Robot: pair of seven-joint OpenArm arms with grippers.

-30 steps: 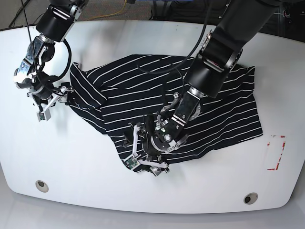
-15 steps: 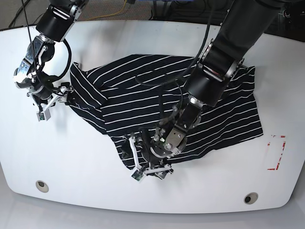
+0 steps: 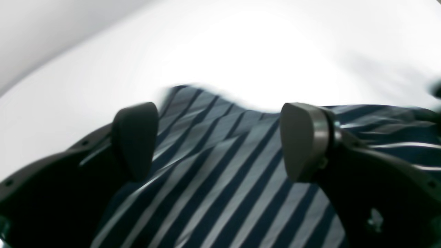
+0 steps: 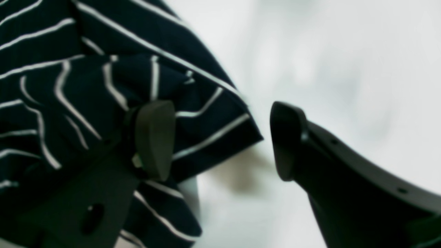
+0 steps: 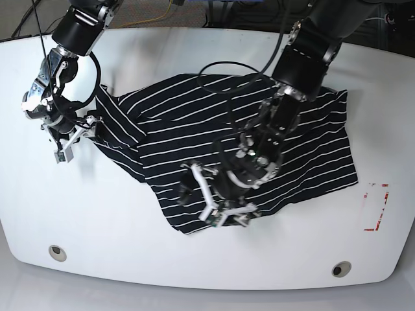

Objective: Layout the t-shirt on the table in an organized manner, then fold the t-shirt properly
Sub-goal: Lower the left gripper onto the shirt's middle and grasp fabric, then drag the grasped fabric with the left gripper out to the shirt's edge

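The black t-shirt (image 5: 188, 129) with thin white stripes lies mostly flat across the middle of the white table (image 5: 97, 214), folded over at its left part. My left gripper (image 5: 224, 214) hangs open over the shirt's near hem. In the left wrist view its fingers (image 3: 136, 137) straddle striped fabric (image 3: 220, 179) with nothing pinched between them. My right gripper (image 5: 70, 139) stands open at the shirt's left sleeve edge. In the right wrist view one of its fingers (image 4: 155, 137) is over the sleeve (image 4: 103, 86) and the other is over bare table (image 4: 344, 51).
Two round grommets (image 5: 57, 251) (image 5: 341, 269) sit near the table's front edge. A red-marked rectangle (image 5: 377, 207) is at the right. Cables loop off the left arm above the shirt's middle.
My left gripper has drawn back up and to the right from the shirt's near hem, still open. The right gripper has barely shifted at the sleeve.
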